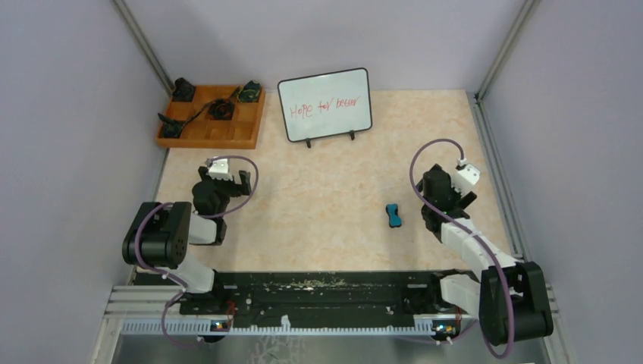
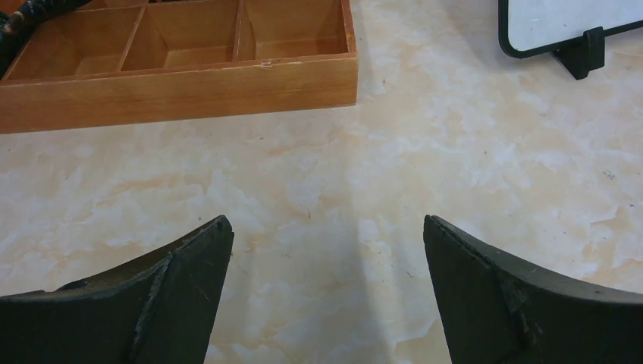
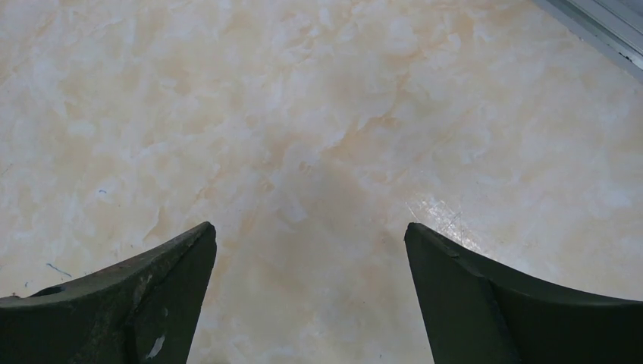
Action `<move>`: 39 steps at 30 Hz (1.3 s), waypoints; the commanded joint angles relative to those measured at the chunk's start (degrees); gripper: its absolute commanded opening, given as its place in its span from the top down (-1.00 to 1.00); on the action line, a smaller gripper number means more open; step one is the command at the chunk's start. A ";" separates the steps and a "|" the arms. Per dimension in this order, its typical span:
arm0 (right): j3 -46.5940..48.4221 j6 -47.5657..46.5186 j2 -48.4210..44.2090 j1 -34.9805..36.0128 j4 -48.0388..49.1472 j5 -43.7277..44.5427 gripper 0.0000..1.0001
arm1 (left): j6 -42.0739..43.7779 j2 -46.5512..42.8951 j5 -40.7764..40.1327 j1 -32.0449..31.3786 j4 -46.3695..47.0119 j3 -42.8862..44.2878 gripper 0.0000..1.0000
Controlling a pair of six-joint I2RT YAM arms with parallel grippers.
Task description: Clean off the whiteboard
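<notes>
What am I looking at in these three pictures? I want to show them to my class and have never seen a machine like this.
These are two robot arms bolted at the near edge of a table. The wide picture comes from a camera above and behind them. The other two come from cameras on each wrist, so the dark shapes at the bottom are that arm's own fingers. The left gripper and the right gripper are both open and hold nothing. On the table stand a whiteboard with red handwriting, an orange wooden tray with small dark parts in its compartments, and a small blue eraser-like block lying near the right arm. The left wrist view shows the tray and a corner of the board.
</notes>
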 commanded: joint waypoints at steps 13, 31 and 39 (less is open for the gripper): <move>2.93 -0.75 1.35 0.53 1.09 1.66 -0.92 | -0.11 0.51 -0.05 0.00 2.47 -0.03 -1.00; 22.42 -6.23 2.28 2.37 -26.64 -11.44 -0.51 | -0.13 0.51 -0.05 -0.05 2.47 -0.02 -1.00; 26.92 -13.64 4.71 6.96 -37.20 -25.97 -0.33 | -0.14 0.51 -0.04 0.00 2.47 -0.04 -0.99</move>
